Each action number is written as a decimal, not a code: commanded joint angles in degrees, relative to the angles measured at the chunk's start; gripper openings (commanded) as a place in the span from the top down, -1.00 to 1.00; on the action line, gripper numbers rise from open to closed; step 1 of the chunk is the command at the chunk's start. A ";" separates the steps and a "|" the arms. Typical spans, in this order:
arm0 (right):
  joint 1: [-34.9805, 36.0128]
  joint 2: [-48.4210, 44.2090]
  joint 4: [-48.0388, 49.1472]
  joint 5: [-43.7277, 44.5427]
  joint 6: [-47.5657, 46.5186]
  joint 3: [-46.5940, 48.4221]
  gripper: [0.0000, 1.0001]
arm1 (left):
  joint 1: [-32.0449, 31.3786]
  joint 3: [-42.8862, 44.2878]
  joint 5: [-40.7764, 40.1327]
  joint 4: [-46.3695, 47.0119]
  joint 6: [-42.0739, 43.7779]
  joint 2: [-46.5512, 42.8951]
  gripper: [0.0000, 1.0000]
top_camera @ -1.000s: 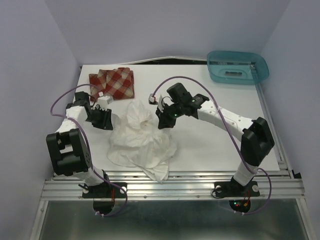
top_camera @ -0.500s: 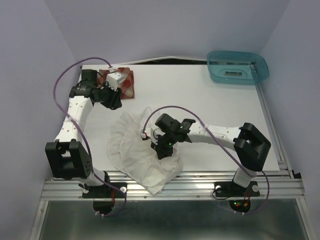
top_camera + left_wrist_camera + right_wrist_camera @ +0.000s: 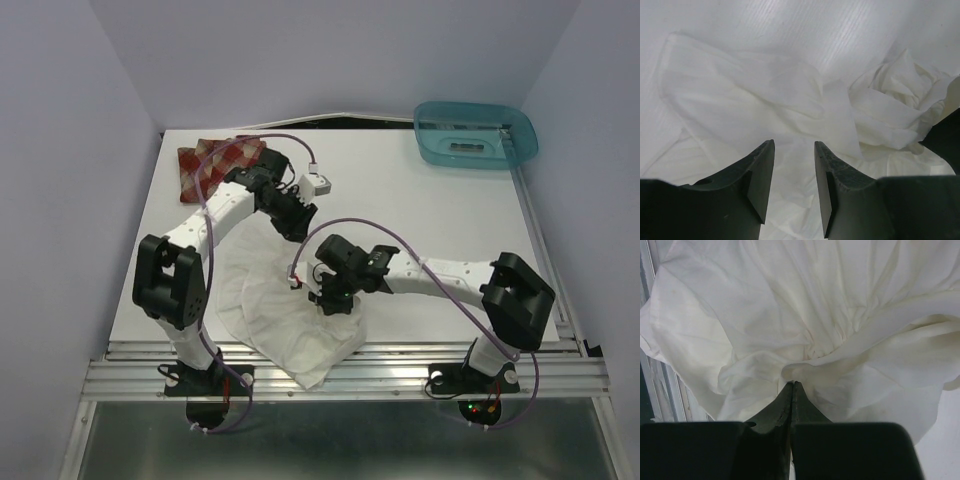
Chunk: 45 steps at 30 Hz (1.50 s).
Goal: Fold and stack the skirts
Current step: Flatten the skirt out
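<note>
While right tool (image 3: 791, 384) pinches white skirt (image 3: 765, 315) | left tool (image 3: 793, 150) part-open, seemingly empty.

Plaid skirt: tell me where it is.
Top view: the plaid skirt lies at the far-left corner of the table, beyond the left arm, apart from the white skirt.

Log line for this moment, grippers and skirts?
left gripper: open over white skirt | right gripper: shut on white skirt | plaid skirt: far-left corner, apart | stack: not yet
</note>
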 commanded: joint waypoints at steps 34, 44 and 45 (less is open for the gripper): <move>-20.79 -19.66 -2.73 0.72 15.40 -8.62 -0.17 | -8.24 -16.29 -12.80 8.30 -13.43 -19.38 -0.01; -21.32 -14.39 0.87 -6.50 15.40 -8.53 -0.18 | -12.01 -19.47 -13.76 10.93 -13.69 -18.07 -0.01; -21.32 -14.04 1.05 -6.76 15.49 -8.62 -0.18 | -12.54 -19.47 -13.94 11.02 -13.69 -17.72 -0.01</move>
